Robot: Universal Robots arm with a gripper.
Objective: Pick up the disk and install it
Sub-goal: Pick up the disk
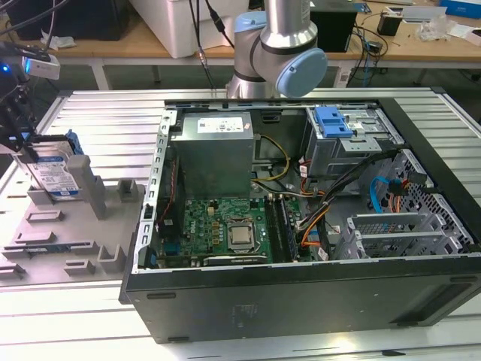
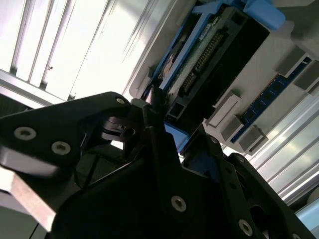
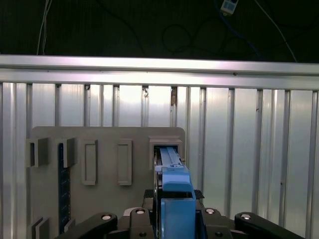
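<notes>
Counts: I see one computer case [image 1: 301,308], one grey tray [image 1: 68,241], one disk [image 1: 56,171], one arm [image 1: 278,53] and one gripper [image 1: 26,150].
Case: it lies open on the slatted table [image 1: 113,113], from the middle out to the edge on the exterior view's right.
Inside the case: one motherboard [image 1: 218,226] sits towards the near wall. One grey power supply [image 1: 214,150] and one blue-handled drive cage [image 1: 338,139] sit against the far wall.
Tray: it lies along the table edge on the exterior view's left, just beside the case, and carries several raised slots.
In the tray: the disk stands upright on edge in a slot at the far end, and one blue memory stick [image 3: 62,184] lies in a slot near the opposite side.
Claw: closing on the disk. In the first wrist view I see black fingers [image 3: 149,198] at both sides of its blue carrier.
Hard to make out: the disk's lower edge is sunk in its slot. In the first wrist view I see it edge-on only. In the second wrist view the black claw body covers part of it. In the exterior view the frame edge cuts the claw off.
Farthest: one wooden workbench [image 1: 421,45] stands beyond the table.
</notes>
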